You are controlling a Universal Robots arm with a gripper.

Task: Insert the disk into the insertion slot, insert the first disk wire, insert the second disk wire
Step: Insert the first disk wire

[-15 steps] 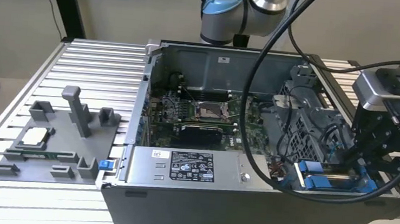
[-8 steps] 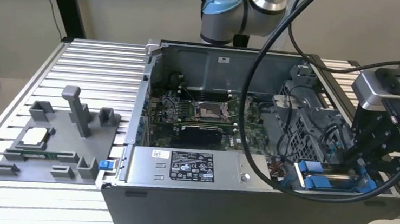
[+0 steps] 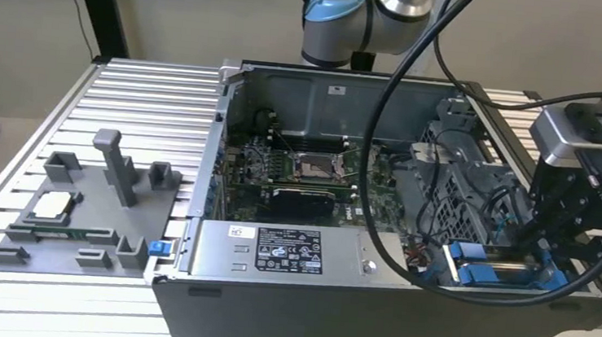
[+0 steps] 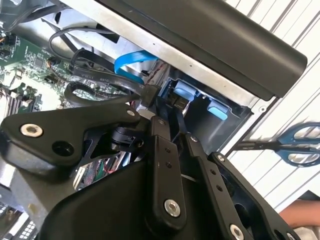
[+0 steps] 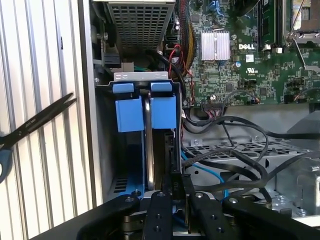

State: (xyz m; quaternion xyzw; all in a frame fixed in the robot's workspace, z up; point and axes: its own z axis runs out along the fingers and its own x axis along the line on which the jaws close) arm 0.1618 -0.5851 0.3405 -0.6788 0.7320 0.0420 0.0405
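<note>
In the first wrist view the disk (image 5: 148, 150) shows edge-on as a thin silver strip, seated in the insertion slot (image 5: 102, 150) between two bright blue tabs (image 5: 129, 114). My gripper (image 5: 175, 186) sits at the disk's near end, its black fingers (image 5: 162, 200) close together around a black wire connector (image 5: 175, 176). The second wrist view shows the same narrow grip (image 4: 176, 137), with the connector (image 4: 170, 102) against the bay beside the blue tabs (image 4: 185, 92). A blue flat cable (image 4: 131, 65) loops nearby. In the exterior view the gripper (image 3: 551, 243) hangs over the blue-railed slot (image 3: 494, 274) at the case's right.
Black cable bundles (image 5: 235, 150) lie beside the bay. The motherboard (image 3: 301, 168) fills the case's middle and a grey box with a sticker (image 3: 272, 252) sits in front. Scissors (image 5: 40, 120) lie on the ribbed table outside the case. A grey fixture (image 3: 79, 214) stands at the exterior view's left.
</note>
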